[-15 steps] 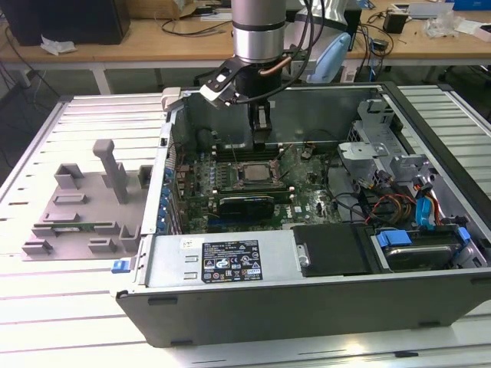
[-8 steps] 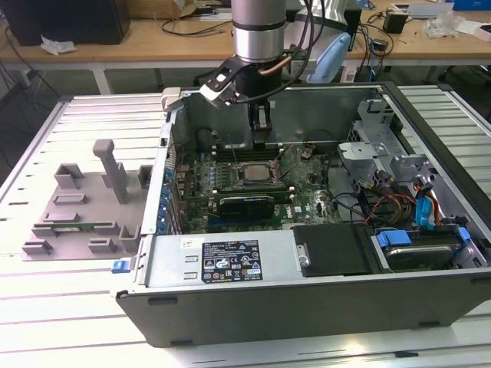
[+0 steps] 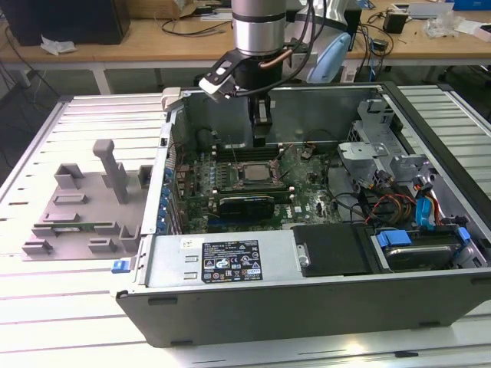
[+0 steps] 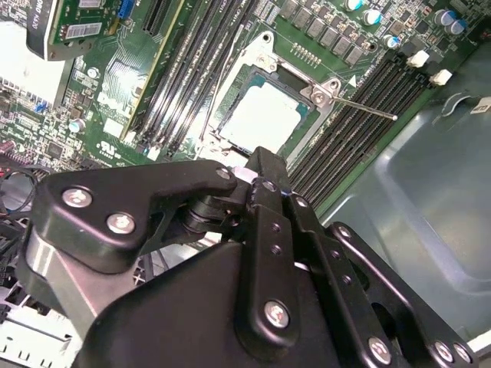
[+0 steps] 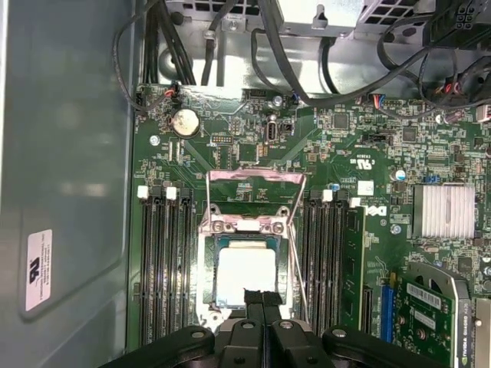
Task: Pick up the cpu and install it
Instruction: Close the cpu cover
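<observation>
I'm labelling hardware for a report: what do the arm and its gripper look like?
The arm is a silver-grey cylinder, black lower down, with black and copper-coloured cables alongside. The gripper is matte black, built of jointed bars with silver screws.

The chip (image 5: 245,276) was silver-grey, the circuit board (image 5: 230,153) green, the gripper (image 5: 261,299) black, the case (image 3: 322,107) grey, the table (image 3: 92,115) ribbed white.

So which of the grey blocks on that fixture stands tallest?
The narrow post near the fixture's middle; it rises well above the low blocks around it.
</observation>
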Robot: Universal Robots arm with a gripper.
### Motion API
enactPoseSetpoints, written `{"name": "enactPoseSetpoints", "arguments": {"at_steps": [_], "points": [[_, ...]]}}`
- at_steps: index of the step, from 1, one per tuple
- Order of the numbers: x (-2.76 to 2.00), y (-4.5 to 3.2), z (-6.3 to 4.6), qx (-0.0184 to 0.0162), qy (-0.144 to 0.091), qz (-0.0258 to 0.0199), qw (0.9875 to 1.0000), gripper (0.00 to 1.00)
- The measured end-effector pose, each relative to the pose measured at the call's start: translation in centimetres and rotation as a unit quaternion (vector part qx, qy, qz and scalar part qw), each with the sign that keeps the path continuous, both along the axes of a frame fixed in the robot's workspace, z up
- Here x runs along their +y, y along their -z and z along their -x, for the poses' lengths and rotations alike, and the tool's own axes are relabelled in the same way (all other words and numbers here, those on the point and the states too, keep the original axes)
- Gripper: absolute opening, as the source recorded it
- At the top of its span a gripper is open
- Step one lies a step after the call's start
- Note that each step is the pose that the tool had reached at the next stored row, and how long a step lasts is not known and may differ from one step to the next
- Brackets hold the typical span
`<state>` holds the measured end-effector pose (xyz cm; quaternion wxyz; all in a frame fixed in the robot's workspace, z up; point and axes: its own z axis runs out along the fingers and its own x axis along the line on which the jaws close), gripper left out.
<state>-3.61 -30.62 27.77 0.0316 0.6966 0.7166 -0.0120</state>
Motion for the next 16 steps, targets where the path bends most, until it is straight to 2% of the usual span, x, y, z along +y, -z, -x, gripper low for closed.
{"name": "enactPoseSetpoints", "arguments": {"at_steps": [6,16], "points": [[0.00,-0.07,-0.1,0.0000,0.000,0.0001,1.0000,0.11],[0.00,-0.07,-2.0,0.0000,0.000,0.0000,1.0000,0.11]]}}
